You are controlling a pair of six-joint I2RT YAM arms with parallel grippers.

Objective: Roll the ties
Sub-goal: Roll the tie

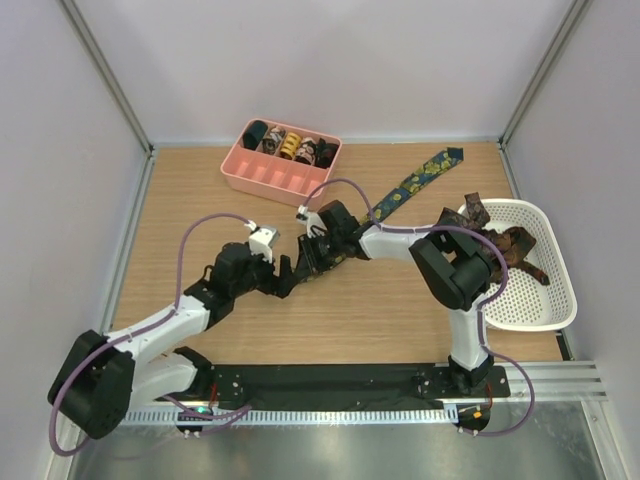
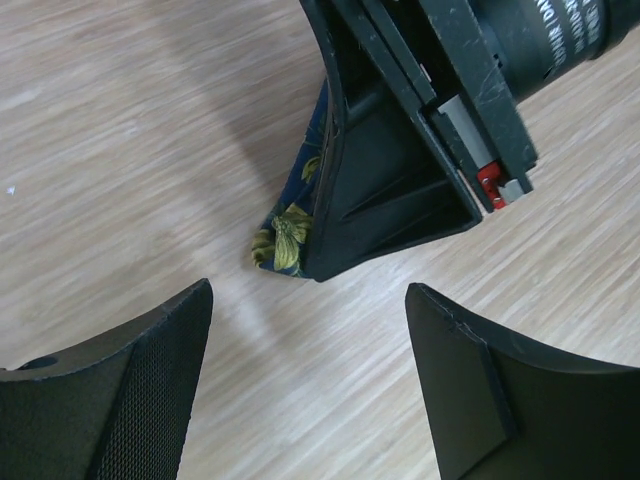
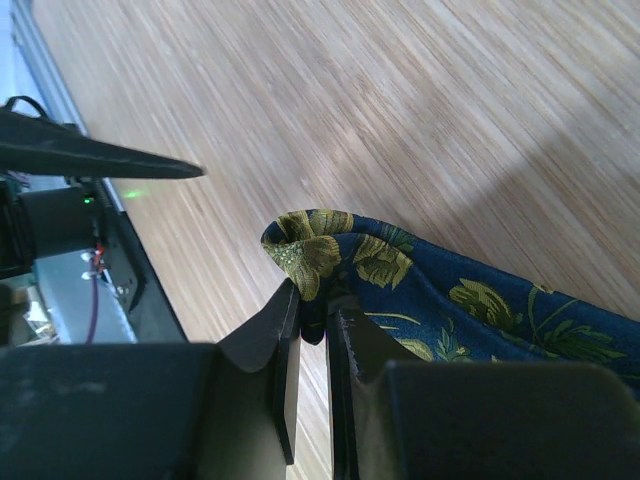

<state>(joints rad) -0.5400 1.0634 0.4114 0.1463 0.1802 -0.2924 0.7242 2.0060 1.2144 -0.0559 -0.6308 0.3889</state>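
Navy tie pinched at its folded end, flat on the wood-grain table.

The soft woven fabric, printed with yellow-green flowers and leaves, bunches into a small rounded fold where the right gripper clamps it between two narrow, nearly closed black jaws. From there the narrow band runs flat and diagonal toward the far right corner, ending in a pointed tip. The left gripper hovers just beside the fold with its jaws spread wide and nothing between them, its textured pads clear of the cloth. At the far side a pink compartmented tray holds small rolled ties; at the right, a white perforated basket holds loose brown ties.
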